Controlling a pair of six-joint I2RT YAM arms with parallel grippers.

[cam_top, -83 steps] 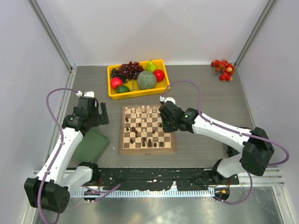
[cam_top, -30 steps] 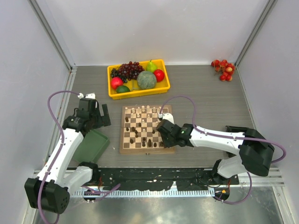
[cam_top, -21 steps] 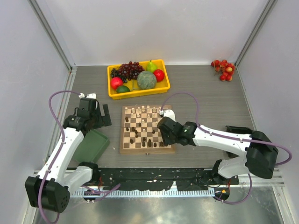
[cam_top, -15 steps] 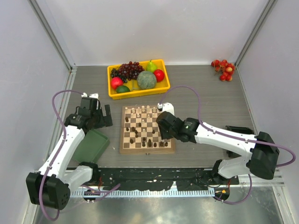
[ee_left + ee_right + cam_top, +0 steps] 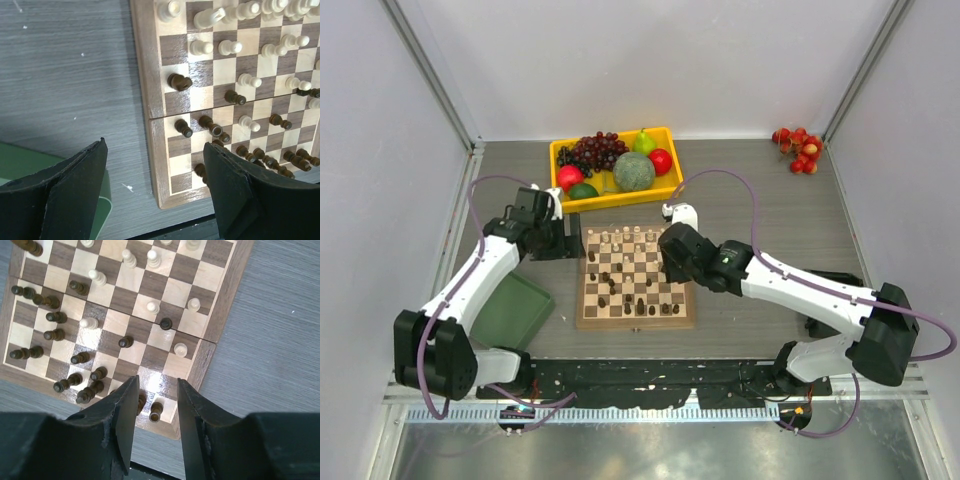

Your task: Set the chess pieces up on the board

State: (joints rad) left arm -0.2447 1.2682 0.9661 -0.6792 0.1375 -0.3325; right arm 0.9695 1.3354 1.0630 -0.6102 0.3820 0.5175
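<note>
The board [image 5: 635, 323] lies in the middle of the table, with pale chess pieces [image 5: 625, 238] on its far rows and dark ones [image 5: 640, 305] scattered over the near rows. My left gripper [image 5: 569, 244] hovers at the board's far left corner, wide open and empty. In the left wrist view [image 5: 155, 170] it is above the board's left rim [image 5: 142, 75], with dark pieces [image 5: 179, 81] and pale pieces [image 5: 202, 47] beyond. My right gripper [image 5: 672, 264] is raised over the board's right side, open and empty [image 5: 156, 405]. A dark piece [image 5: 156, 411] stands on the corner square below it.
A yellow tray [image 5: 560, 200] of fruit stands just behind the board. A green flat tray [image 5: 515, 312] lies left of the board, and its edge shows in the left wrist view [image 5: 20, 165]. A red fruit cluster [image 5: 798, 148] lies at the far right.
My left gripper has swung from beside the green tray over to the board's far left corner. My right gripper has drawn back from the board's near right corner and risen, empty.
</note>
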